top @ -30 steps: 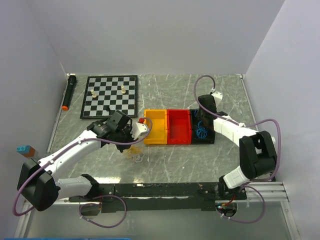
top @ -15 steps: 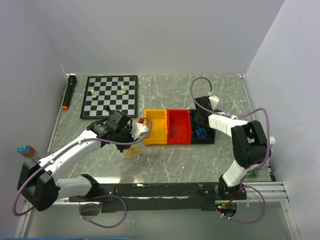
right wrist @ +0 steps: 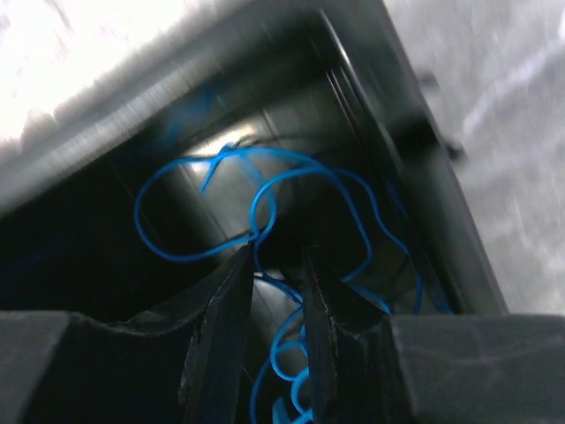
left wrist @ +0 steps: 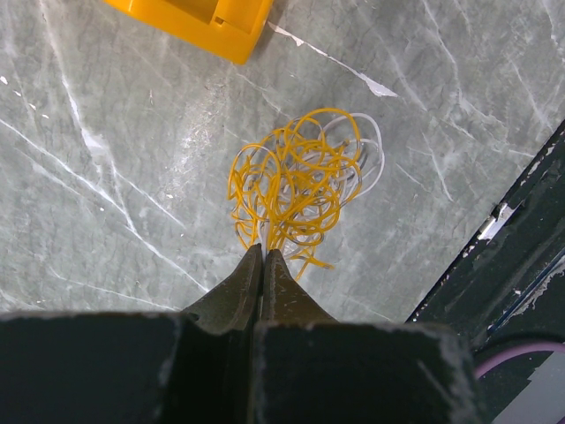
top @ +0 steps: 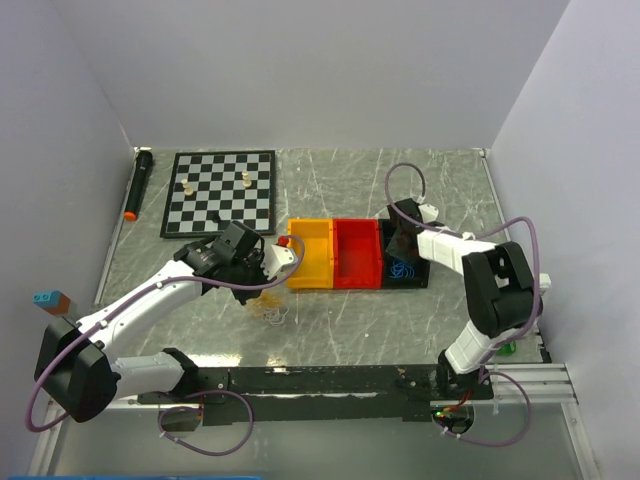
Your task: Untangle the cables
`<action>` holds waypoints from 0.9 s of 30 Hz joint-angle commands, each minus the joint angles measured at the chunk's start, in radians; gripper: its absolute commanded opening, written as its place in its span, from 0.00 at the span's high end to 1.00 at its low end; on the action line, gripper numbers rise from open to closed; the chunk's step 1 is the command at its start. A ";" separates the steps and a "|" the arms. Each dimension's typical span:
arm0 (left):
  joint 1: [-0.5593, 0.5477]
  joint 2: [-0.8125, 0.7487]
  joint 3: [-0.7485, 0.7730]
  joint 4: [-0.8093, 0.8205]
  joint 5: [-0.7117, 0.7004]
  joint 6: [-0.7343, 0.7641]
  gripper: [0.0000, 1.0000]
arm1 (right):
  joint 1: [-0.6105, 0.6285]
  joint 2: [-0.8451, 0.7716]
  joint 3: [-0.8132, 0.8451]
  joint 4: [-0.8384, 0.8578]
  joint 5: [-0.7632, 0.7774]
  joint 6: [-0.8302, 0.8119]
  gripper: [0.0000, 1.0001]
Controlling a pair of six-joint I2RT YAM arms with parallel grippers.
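The tabletop (top: pixel 420 310) is grey-green stone-look sheet with pale veins, boxed in by plain white walls (top: pixel 300 70) on three sides, with a black rail (top: pixel 330 380) along the near edge. A chessboard (top: pixel 220 192) lies at the far left. A yellow bin (top: pixel 312 255), a red bin (top: pixel 357 252) and a black bin (top: pixel 424 278) stand in a row mid-table.

The cables are in two places. A loose bunch (left wrist: pixel 296 181) of thin, curly yellow and white loops hangs from the left tool above the tabletop just in front of the yellow bin. The left tool (left wrist: pixel 263 252) is pressed together, pinching strands at the bunch's near edge. A thin blue cable (top: pixel 401 268) curls inside the black bin. The right tool (right wrist: pixel 274 254) reaches into that bin, partly spread, with a blue strand running between its fingers.
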 commanded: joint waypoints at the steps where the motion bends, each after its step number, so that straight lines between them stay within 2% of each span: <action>1: -0.004 -0.020 0.016 0.012 0.007 0.001 0.98 | 0.012 -0.130 -0.056 -0.039 -0.047 0.035 0.63; 5: -0.002 -0.023 0.034 0.010 0.010 -0.007 0.98 | 0.011 -0.267 -0.035 -0.054 -0.040 -0.003 0.62; 9: -0.004 -0.029 0.060 0.016 0.011 -0.016 0.98 | 0.008 -0.356 0.059 -0.103 -0.031 -0.035 0.60; 16: -0.002 -0.023 0.097 -0.007 0.042 -0.022 0.98 | 0.004 -0.396 0.101 -0.117 -0.039 -0.072 0.59; 19: -0.005 -0.022 0.134 -0.019 0.065 -0.020 0.98 | 0.020 -0.489 0.012 -0.002 -0.144 -0.115 0.59; 21: -0.004 -0.015 0.165 -0.036 0.082 -0.022 0.98 | 0.043 -0.566 -0.086 0.169 -0.268 -0.181 0.60; 24: -0.004 -0.015 0.208 -0.048 0.106 -0.022 0.98 | 0.104 -0.641 -0.183 0.341 -0.491 -0.274 0.59; 27: -0.002 -0.034 0.223 -0.047 0.134 -0.019 0.98 | 0.193 -0.661 -0.234 0.403 -0.663 -0.341 0.59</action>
